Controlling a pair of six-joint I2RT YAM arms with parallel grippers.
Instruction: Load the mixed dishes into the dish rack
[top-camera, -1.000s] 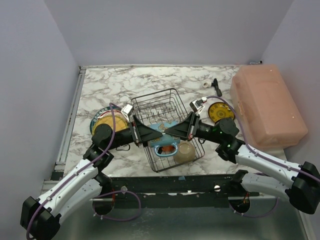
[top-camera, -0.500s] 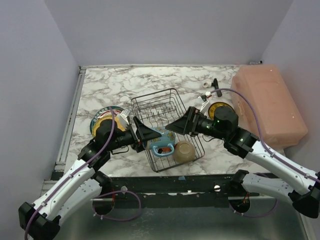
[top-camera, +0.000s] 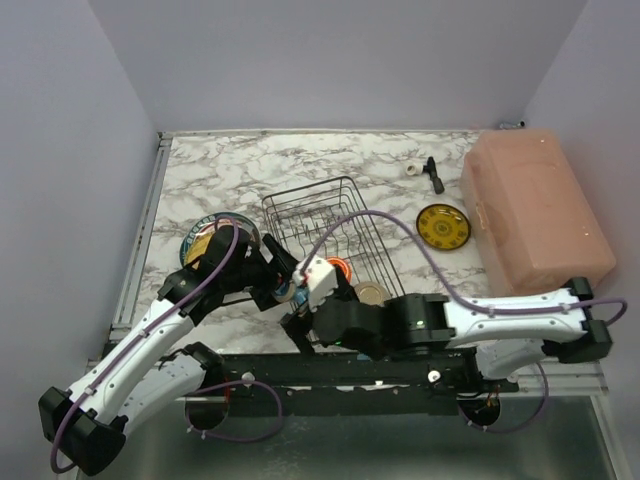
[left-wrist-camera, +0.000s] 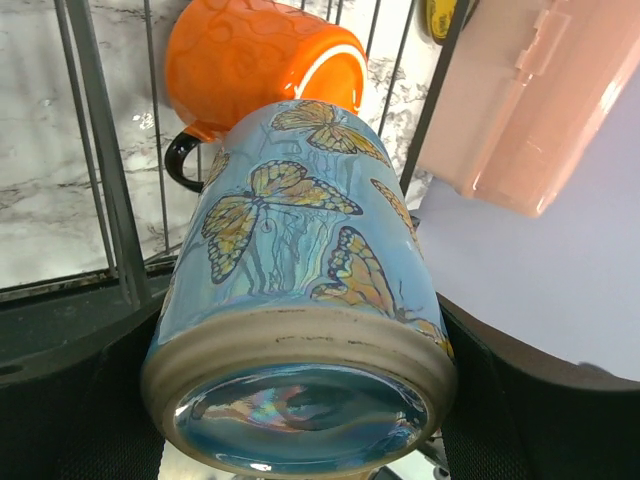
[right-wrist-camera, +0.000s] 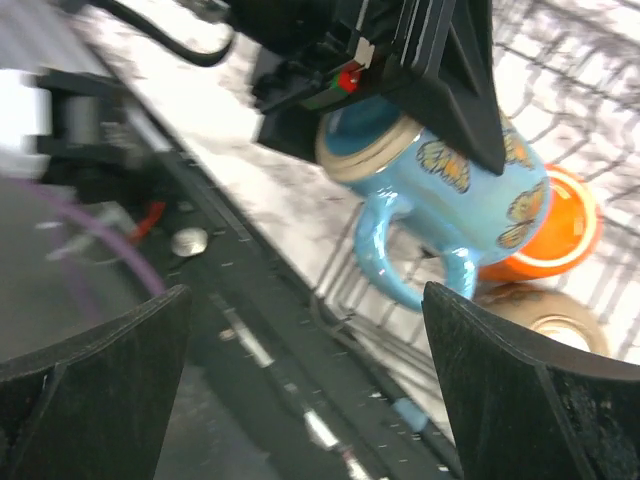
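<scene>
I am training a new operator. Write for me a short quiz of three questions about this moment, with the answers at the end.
1. True or false: the right gripper is closed on the orange mug.
2. Which thing sits between the fingers of the left gripper? A) white bowl B) blue mug C) small black tool
3. Fill in: the small yellow plate lies between the dish rack and the ____.

Key: 1 false: it is open and empty, and the orange mug lies in the dish rack. 2 B. 3 pink box.
</scene>
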